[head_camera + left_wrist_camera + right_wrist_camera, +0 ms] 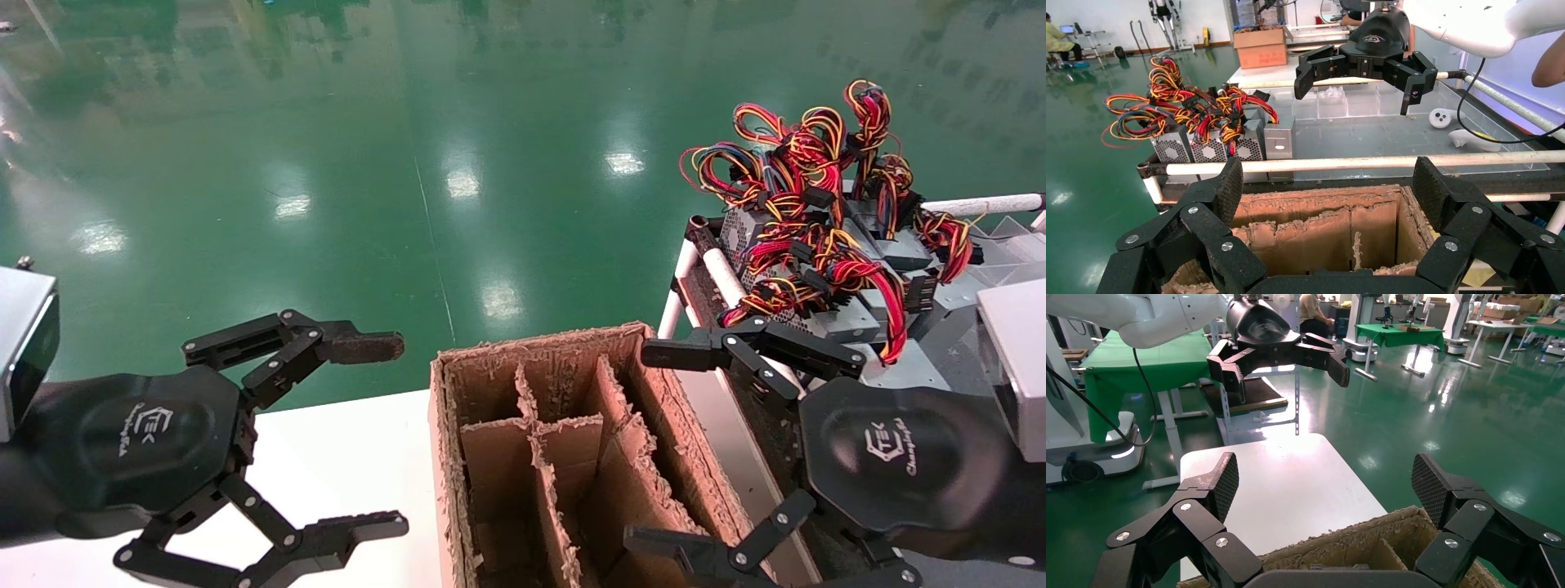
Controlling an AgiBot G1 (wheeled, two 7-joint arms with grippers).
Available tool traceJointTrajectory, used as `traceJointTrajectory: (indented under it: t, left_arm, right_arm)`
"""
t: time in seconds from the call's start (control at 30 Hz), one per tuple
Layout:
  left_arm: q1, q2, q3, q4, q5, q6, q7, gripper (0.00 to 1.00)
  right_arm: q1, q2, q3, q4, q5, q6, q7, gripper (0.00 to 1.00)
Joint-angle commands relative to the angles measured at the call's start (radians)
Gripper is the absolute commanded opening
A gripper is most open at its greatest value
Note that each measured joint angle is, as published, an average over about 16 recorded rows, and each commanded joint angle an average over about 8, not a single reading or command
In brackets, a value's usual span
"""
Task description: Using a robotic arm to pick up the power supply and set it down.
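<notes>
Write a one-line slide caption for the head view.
Both open hands, left and right, flank a divided cardboard box; wired power supplies wait in the cart on the right.

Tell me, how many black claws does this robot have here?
2, both spread wide and holding nothing: the left gripper hovers over the white table; the right gripper sits beside the cardboard box, at its other side.

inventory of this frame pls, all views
power supplies: several, exact count unclear, grey, piled on the cart at the robot's right
wire bundles: red, yellow, blue with black plugs, tangled over them
cardboard box: one, brown, frayed dividers, centre front, compartments empty
table: one, white, left of the box
cart rail: white tube, behind the box
left end effector: black, open, over the table
right end effector: black, open, at the box's right edge
</notes>
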Motion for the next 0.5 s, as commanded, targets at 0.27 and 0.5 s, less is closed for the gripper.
traceJointTrajectory:
  t: [0.27, 0.5]
  left_arm:
    - [0.0, 0.0, 0.0, 0.0, 0.0, 0.0, 0.0, 1.0]
    - [0.0, 0.0, 0.0, 0.0, 0.0, 0.0, 0.0, 1.0]
  right_arm:
    - [0.0, 0.0, 0.0, -0.001, 0.0, 0.0, 0.0, 1.0]
    - [0.001, 0.0, 0.0, -0.001, 0.0, 0.0, 0.0, 1.0]
